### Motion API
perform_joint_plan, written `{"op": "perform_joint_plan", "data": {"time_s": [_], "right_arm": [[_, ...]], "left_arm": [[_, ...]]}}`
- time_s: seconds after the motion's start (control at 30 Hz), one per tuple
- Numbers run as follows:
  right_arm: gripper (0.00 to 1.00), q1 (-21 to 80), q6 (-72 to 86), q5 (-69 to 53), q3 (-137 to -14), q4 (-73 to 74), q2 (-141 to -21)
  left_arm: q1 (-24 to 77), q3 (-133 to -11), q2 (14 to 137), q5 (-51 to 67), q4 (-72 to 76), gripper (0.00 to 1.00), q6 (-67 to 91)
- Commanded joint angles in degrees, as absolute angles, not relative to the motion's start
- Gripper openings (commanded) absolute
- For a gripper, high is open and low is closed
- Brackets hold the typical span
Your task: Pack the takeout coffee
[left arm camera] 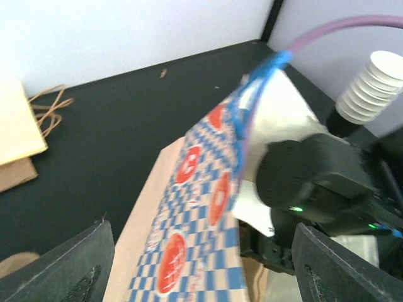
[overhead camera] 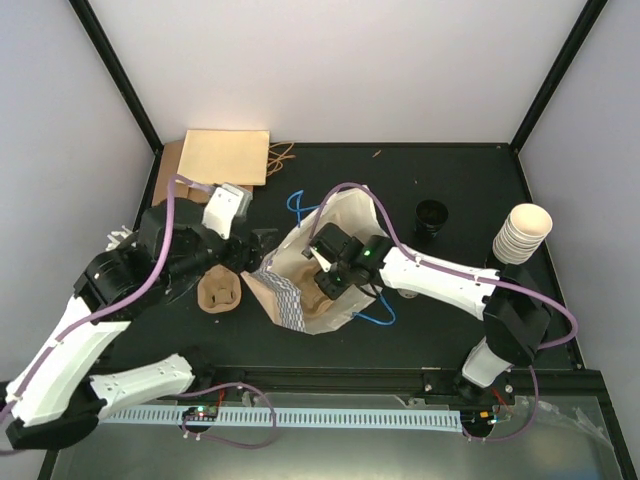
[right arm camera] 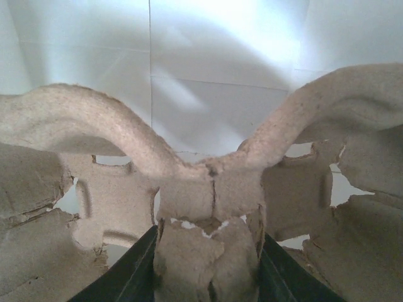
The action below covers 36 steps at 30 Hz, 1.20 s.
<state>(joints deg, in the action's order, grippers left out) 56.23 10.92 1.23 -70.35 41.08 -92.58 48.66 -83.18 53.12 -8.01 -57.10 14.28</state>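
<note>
Black lid (overhead camera: 432, 215) — light, thin plastic, likely slippery; grip across rim. Right fingers (right arm camera: 135, 274) clamped on pulp carrier (right arm camera: 208, 248); left fingers (left arm camera: 69, 270) — wide, empty.

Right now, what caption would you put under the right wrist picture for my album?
Right gripper pinches a pulp cup carrier inside the white-lined bag.

Plain pale white walls (overhead camera: 330, 60) are enclosing a matte black counter (overhead camera: 460, 330) on three sides, meeting at slim black metal corner posts (overhead camera: 113, 70). Soft, even light is falling from above, tinting the walls faintly lilac towards the sides. Along the counter's near edge a slotted white plastic strip (overhead camera: 330, 415) is running beside a dull-sheened grey sheet (overhead camera: 330, 458).
</note>
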Motion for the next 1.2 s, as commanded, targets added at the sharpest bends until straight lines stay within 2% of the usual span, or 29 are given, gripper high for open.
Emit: {"op": "perform_joint_plan", "data": {"time_s": [0.0,0.1,0.23,0.33,0.57,0.9,1.17], "right_arm": [[0.34,56.2,12.4,1.5,-68.3,35.8,-91.0],[0.34,56.3,12.6,2.2,-67.2,34.0,-91.0],[0.34,56.7,12.6,3.3,-66.9,32.1,-92.0],[0.34,56.9,12.3,4.0,-67.7,31.8,-93.6],[0.35,56.9,11.0,4.5,-71.8,34.5,-98.4],[0.37,56.5,7.0,4.0,-78.9,41.9,-105.6],[0.34,54.8,0.9,3.4,-88.0,56.1,-112.9]], "left_arm": [[38.3,-81.4,50.9,1.0,-56.4,0.8,16.7],[30.6,-79.1,51.5,6.8,-55.9,0.8,15.6],[19.8,-74.2,52.6,20.5,-52.1,0.8,15.6],[15.0,-70.7,52.8,25.3,-48.7,0.81,16.3],[10.4,-67.4,54.2,28.5,-46.3,0.81,15.8],[9.3,-68.5,53.7,25.7,-46.1,0.83,14.0],[6.6,-70.0,54.5,26.7,-46.9,0.84,12.5]]}}
